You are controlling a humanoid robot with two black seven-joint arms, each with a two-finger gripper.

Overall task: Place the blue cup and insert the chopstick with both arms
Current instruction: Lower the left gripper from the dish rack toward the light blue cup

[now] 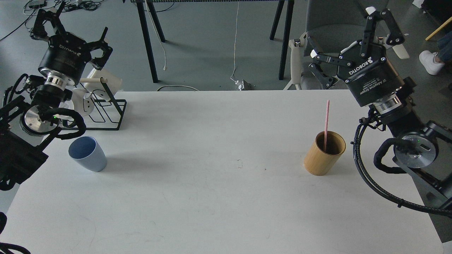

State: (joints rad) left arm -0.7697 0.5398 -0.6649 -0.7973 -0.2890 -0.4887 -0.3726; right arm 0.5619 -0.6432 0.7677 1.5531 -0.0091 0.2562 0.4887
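Observation:
The blue cup [88,153] stands upright near the table's left edge, its mouth open and nothing inside. A thin pink chopstick [327,118] stands almost upright inside the tan bamboo cup [324,153] on the right side of the table. My left gripper [72,30] is raised at the upper left, behind and above the blue cup, its fingers spread and holding nothing. High at the upper right my right gripper [353,42] is also open and holds nothing, well above and behind the bamboo cup.
A black wire rack [106,109] with a pale wooden rod and white mugs [88,100] sits at the table's back left corner, just under my left arm. The white table [219,176] spans the view. Table legs, a chair and cables lie on the floor behind.

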